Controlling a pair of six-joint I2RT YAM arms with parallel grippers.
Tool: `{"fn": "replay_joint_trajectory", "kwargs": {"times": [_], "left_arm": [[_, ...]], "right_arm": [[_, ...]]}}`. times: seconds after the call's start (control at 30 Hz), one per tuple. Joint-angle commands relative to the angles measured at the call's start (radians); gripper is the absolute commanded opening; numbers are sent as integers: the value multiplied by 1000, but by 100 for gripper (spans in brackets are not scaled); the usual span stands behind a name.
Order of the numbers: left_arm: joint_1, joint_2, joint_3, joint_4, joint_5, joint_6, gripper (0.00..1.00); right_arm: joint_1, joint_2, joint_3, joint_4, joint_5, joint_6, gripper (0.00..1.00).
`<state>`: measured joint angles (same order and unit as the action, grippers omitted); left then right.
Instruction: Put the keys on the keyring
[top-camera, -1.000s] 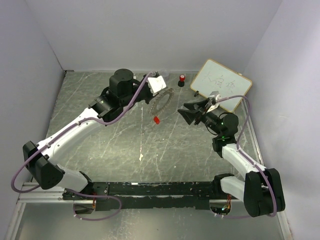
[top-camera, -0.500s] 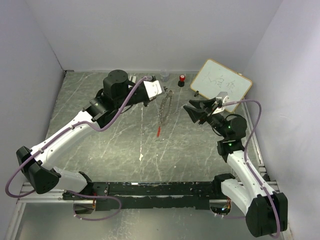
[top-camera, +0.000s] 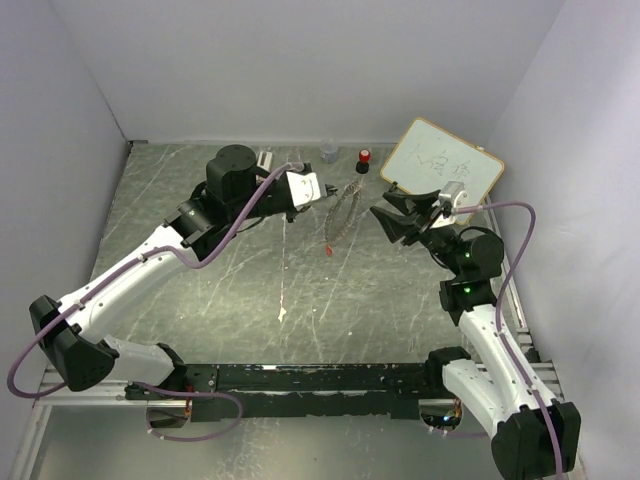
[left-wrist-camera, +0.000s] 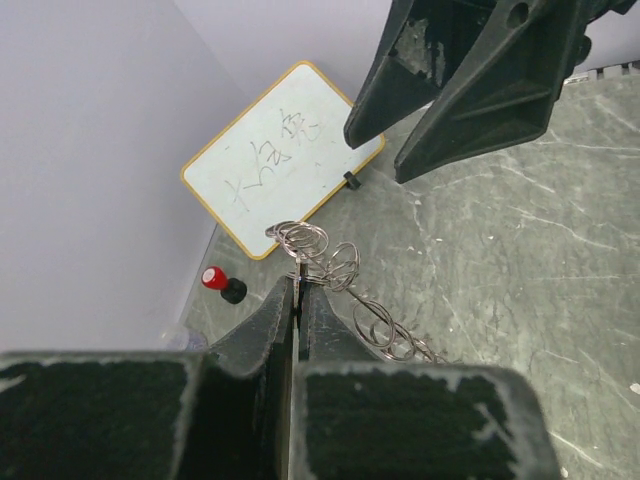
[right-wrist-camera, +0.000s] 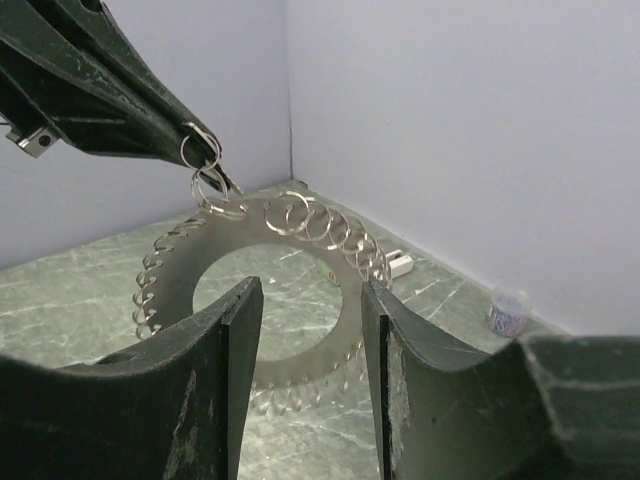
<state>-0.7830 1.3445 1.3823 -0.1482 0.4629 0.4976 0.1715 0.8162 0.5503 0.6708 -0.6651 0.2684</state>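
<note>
The keyring (top-camera: 345, 207) hangs above the table, edge-on in the top view, a grey toothed ring edged with wire loops. My left gripper (top-camera: 325, 193) is shut on a small loop at its top rim (left-wrist-camera: 298, 282). A red-headed key (top-camera: 328, 249) dangles below it. In the right wrist view the keyring (right-wrist-camera: 180, 262) faces the camera, broad and flat, under the left fingers (right-wrist-camera: 120, 95). My right gripper (top-camera: 393, 216) stands open just right of the keyring, nothing between its fingers (right-wrist-camera: 310, 290).
A whiteboard (top-camera: 442, 170) leans at the back right, behind the right gripper. A red-topped black cylinder (top-camera: 364, 160) stands near the back wall, with a small jar (top-camera: 329, 152) and a white block (top-camera: 265, 158) to its left. Walls close in on three sides.
The left gripper has turned slightly, still holding the keyring edge-on. The right arm has moved back and up toward it, its jaws somewhat narrower.
</note>
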Motion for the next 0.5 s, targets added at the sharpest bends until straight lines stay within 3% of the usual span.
{"fn": "replay_joint_trajectory", "kwargs": {"times": [0.0, 0.47], "left_arm": [[-11, -32, 3, 41, 65, 5, 7], [-58, 28, 43, 19, -15, -5, 7]], "right_arm": [[-4, 7, 44, 28, -45, 13, 44], [19, 66, 132, 29, -144, 96, 31]]}}
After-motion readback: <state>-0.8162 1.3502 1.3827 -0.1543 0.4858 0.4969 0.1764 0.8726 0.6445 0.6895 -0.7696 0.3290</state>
